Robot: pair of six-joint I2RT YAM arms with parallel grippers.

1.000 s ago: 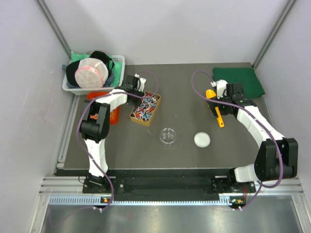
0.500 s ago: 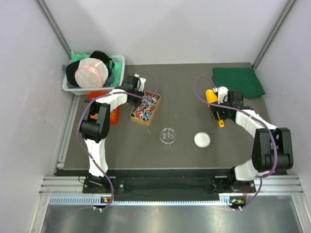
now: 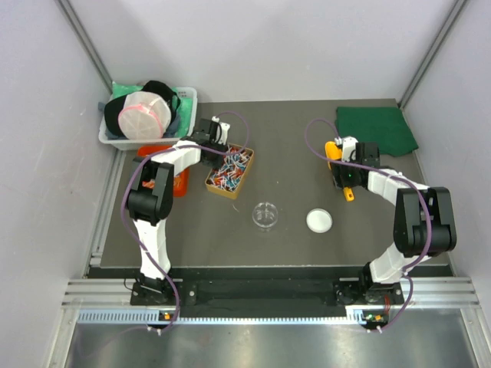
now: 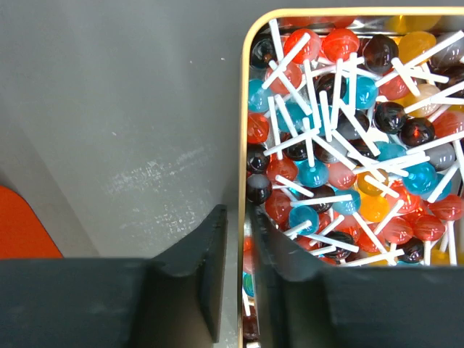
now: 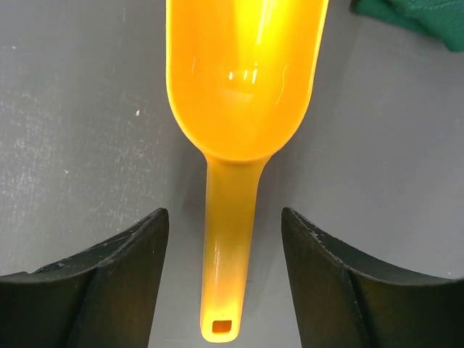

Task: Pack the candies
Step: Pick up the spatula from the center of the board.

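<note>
Grey tabletop (image 4: 109, 109) beside tin (image 4: 243, 109) of candies (image 4: 313, 174)

Left gripper (image 4: 236, 214) narrowly parted, right gripper (image 5: 225, 214) wide

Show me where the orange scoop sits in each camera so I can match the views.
Top camera: orange scoop, right of centre, upper half.
Left wrist: not in it.
Right wrist: scoop fills the centre, bowl up, handle down.
Shared landmark: green cloth, up and right of the scoop from above, top right corner at the right wrist.
</note>
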